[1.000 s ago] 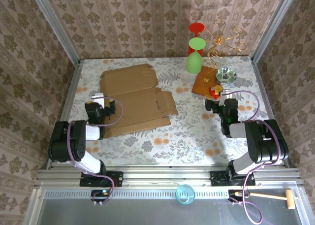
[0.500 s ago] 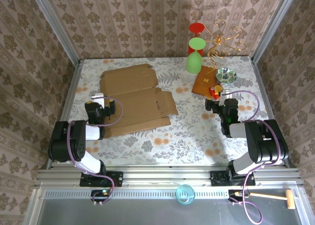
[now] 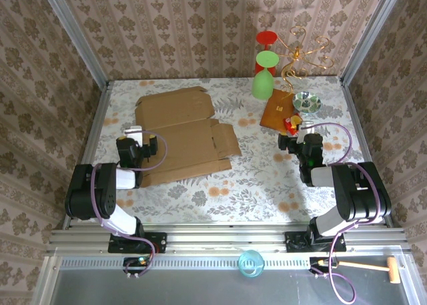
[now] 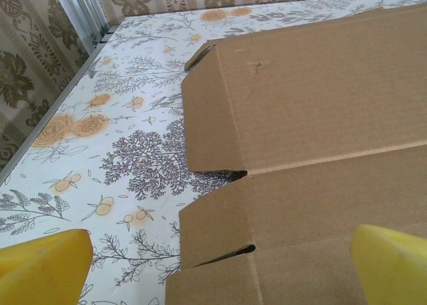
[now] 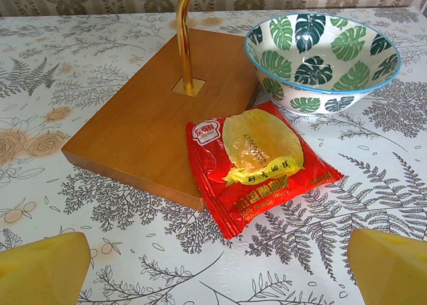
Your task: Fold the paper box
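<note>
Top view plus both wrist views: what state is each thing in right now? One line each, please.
paper box: unfolded, lying open on the table
left gripper: open, empty, at the box's left edge
right gripper: open, empty, facing the snack packet
snack packet: looks unopened, lying partly on the wooden base
bowl: upright, nothing visible inside
</note>
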Motion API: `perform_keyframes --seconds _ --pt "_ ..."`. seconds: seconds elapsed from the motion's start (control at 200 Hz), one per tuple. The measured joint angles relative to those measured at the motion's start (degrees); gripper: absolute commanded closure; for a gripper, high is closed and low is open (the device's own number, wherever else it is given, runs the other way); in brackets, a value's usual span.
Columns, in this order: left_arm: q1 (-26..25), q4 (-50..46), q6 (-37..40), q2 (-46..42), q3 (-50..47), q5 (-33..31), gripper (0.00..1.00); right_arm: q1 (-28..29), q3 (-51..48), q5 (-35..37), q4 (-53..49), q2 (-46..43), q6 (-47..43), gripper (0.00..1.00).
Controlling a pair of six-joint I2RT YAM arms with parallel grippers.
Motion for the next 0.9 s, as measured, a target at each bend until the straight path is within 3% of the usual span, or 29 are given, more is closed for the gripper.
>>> perform_keyframes --seconds 0.16,0.225,0.33,0.39,0.455,0.5,0.56,0.65,0.69,0.745,0.82,0.9 --pt "-0.5 0.6 0.2 -0.5 -0.5 -2.0 0.0 0.4 -0.4 1.8 -0.6 -1.5 0.3 0.0" --pt "-3.2 -0.3 0.9 -3.9 -1.6 -7.5 0.0 1.9 -1.0 6.1 -4.8 -7.7 0.7 0.0" --pt "-11.9 -4.8 2.4 -13.7 -1.0 -17.9 0.0 7.1 0.7 14.3 -13.5 -23.6 0.0 0.0" --pt "-14.8 -15.6 -1.1 -19.7 4.5 -23.0 0.0 10.0 7.8 18.6 -23.5 -30.6 1.6 0.0" --pt "-14.5 -31.5 -10.6 -24.0 14.9 -24.4 0.0 10.2 20.6 19.8 -37.3 -32.7 7.8 0.0" --pt "-11.8 -37.8 -18.0 -26.3 21.0 -20.7 0.01 9.2 30.3 19.8 -46.3 -32.5 14.3 0.0" --pt "-5.7 -42.4 -27.3 -28.7 25.4 -13.0 0.13 6.6 39.0 17.6 -55.3 -33.0 21.9 0.0" --pt "1.0 -54.6 -40.6 -28.8 30.3 -4.7 0.38 5.6 43.1 14.0 -65.7 -34.9 28.6 0.21" --pt "1.0 -61.0 -44.5 -27.9 31.9 -1.2 0.47 8.1 43.9 13.6 -70.6 -35.1 31.2 0.28" --pt "-0.7 -68.6 -49.8 -26.5 32.2 2.8 0.51 13.2 44.2 12.5 -76.1 -34.7 33.5 0.36" --pt "-4.7 -78.2 -56.0 -27.2 29.3 6.7 0.51 18.0 43.4 9.1 -80.4 -33.6 36.6 0.38" --pt "-9.2 -85.3 -63.8 -33.6 22.5 9.7 0.49 21.1 38.3 3.8 -80.3 -32.8 41.0 0.37"
